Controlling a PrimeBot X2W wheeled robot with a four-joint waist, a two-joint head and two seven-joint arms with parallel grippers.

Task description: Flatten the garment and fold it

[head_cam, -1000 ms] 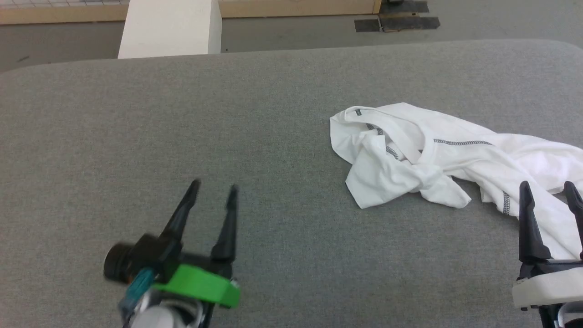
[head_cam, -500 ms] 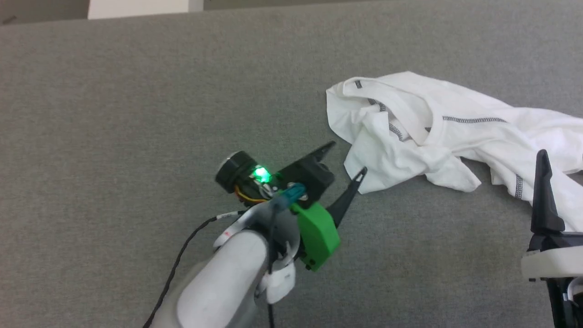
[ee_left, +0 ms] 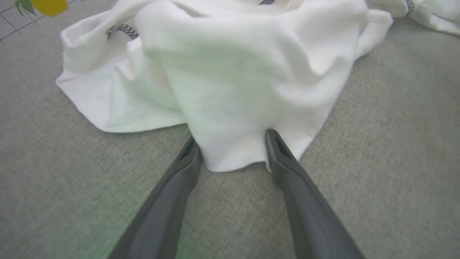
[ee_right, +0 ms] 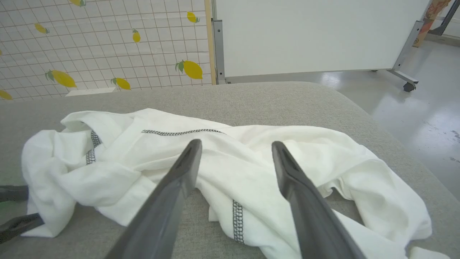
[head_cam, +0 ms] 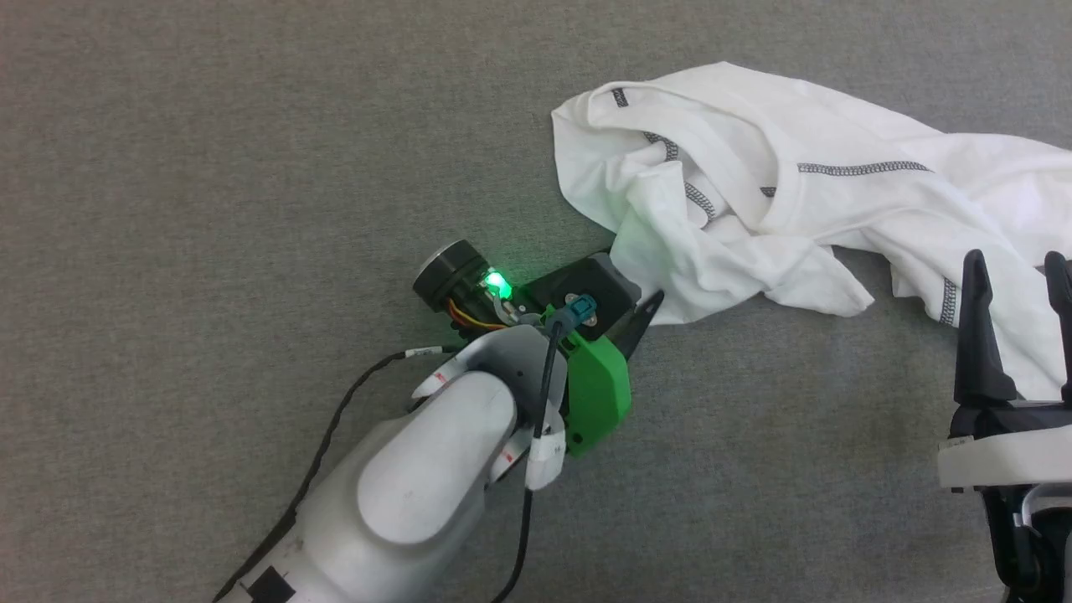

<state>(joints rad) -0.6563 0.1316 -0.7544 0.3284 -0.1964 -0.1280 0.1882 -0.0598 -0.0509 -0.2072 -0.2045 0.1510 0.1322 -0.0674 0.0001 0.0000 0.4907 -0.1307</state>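
Garment (head_cam: 754, 193): crumpled on grey desk (head_cam: 209, 167).
Left wrist view: a corner lies between the parted jaws of the left gripper (ee_left: 231, 138). Head view: right gripper (head_cam: 1015, 258) jaws apart, near the fabric.

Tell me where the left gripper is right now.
In the head view the left gripper is near the middle, at the crumpled garment's lower-left corner on the grey surface, open fingers straddling that corner's edge.

White garment (head_cam: 754, 126), dark grey zigzag stitching (head_cam: 863, 168)
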